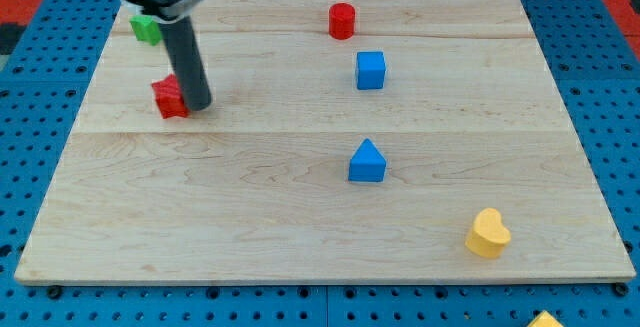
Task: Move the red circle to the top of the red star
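Observation:
The red circle (pixel 342 20), a short cylinder, stands near the view's top, a little right of centre. The red star (pixel 170 97) lies at the view's left, partly hidden by the rod. My tip (pixel 197 105) rests on the board right against the red star's right side, far to the left of the red circle.
A green block (pixel 146 28) sits at the top left, partly behind the arm. A blue cube (pixel 370 70) lies just below the red circle. A blue triangle-topped block (pixel 367 162) is at the centre. A yellow heart (pixel 488 233) is at the bottom right. The wooden board (pixel 300 237) ends in blue pegboard.

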You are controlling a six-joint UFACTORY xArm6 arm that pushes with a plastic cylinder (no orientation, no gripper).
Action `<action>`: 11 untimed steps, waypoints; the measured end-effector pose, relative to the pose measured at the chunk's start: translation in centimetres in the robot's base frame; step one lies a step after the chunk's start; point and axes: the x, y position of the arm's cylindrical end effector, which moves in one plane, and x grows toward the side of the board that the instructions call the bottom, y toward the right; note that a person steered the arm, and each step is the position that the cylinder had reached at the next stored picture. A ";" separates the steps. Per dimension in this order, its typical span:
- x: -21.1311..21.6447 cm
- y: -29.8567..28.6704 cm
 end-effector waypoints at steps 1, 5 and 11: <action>-2.5 -0.4; -9.6 6.1; -14.2 21.4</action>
